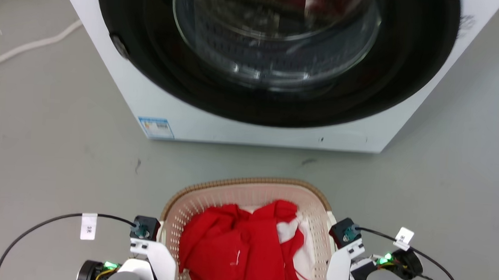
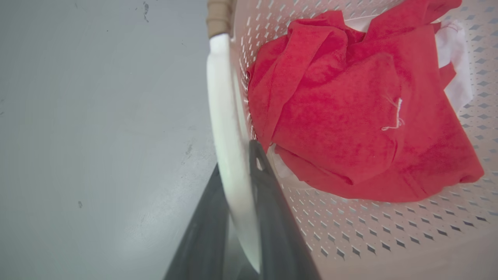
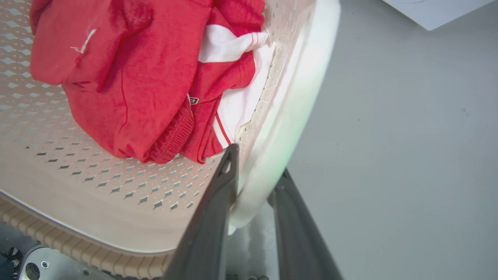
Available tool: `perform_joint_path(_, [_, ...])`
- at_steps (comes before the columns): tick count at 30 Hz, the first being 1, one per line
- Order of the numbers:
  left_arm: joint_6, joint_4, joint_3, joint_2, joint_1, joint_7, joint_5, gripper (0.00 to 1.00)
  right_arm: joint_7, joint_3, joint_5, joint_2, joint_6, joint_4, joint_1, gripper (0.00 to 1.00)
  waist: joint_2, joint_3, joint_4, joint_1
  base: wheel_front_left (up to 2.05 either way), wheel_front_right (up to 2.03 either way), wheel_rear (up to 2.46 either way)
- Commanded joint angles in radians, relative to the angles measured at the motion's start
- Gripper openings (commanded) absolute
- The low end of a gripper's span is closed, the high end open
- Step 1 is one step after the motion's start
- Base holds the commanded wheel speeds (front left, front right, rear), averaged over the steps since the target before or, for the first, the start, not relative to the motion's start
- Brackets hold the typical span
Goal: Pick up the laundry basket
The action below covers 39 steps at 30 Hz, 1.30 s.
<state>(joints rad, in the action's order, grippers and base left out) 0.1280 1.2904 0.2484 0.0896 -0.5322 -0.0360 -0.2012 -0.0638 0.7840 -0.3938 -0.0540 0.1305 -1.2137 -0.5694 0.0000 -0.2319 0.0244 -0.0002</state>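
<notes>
The laundry basket (image 1: 247, 183), cream and perforated with a brown woven rim, sits on the grey floor at the bottom centre of the head view. Red and white clothes (image 1: 235, 250) lie inside it. My left wrist (image 1: 144, 236) is against its left side and my right wrist (image 1: 347, 237) against its right side. In the left wrist view, my left gripper (image 2: 235, 155) is shut on the white side handle (image 2: 225, 101), one finger on each face. In the right wrist view, my right gripper (image 3: 258, 159) clamps the other white handle (image 3: 295, 101) the same way.
A white washing machine (image 1: 157, 105) with a dark round door (image 1: 276, 39) stands just beyond the basket, with red laundry reflected in the glass. Pale cables (image 1: 28, 47) run over the floor at the far left. Bare grey floor lies on both sides.
</notes>
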Motion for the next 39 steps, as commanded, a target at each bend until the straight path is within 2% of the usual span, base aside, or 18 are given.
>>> perform_joint_path(1, [0.002, -0.005, 0.021, -0.005, 0.014, 0.013, -0.015, 0.0, -0.016, 0.02, -0.015, 0.007, 0.0, 0.0, 0.019, 0.0, 0.0, 0.086, 0.011, 0.0002, 0.0, 0.0, 0.0])
perform_joint_path(8, [0.002, -0.02, 0.117, -0.006, 0.059, 0.097, -0.098, 0.0, -0.092, 0.086, -0.099, 0.008, 0.001, 0.0, 0.068, 0.0, 0.0, 0.203, 0.015, 0.0002, 0.0, 0.0, 0.0])
perform_joint_path(14, [0.002, -0.058, 0.199, 0.009, 0.08, 0.16, -0.178, 0.0, -0.147, 0.139, -0.162, 0.001, 0.001, 0.01, 0.066, 0.0, 0.0, 0.251, 0.018, 0.0002, 0.0, 0.0, 0.0])
perform_joint_path(23, [0.003, -0.098, 0.299, 0.041, 0.089, 0.225, -0.291, 0.0, -0.2, 0.212, -0.24, -0.024, 0.001, 0.02, 0.049, 0.0, 0.0, 0.289, 0.017, 0.0002, 0.0, 0.0, 0.0])
perform_joint_path(39, [0.003, -0.12, 0.433, 0.07, 0.069, 0.286, -0.429, 0.0, -0.248, 0.311, -0.348, -0.038, 0.001, 0.031, 0.03, 0.0, 0.0, 0.302, 0.018, 0.0002, 0.0, 0.0, 0.0])
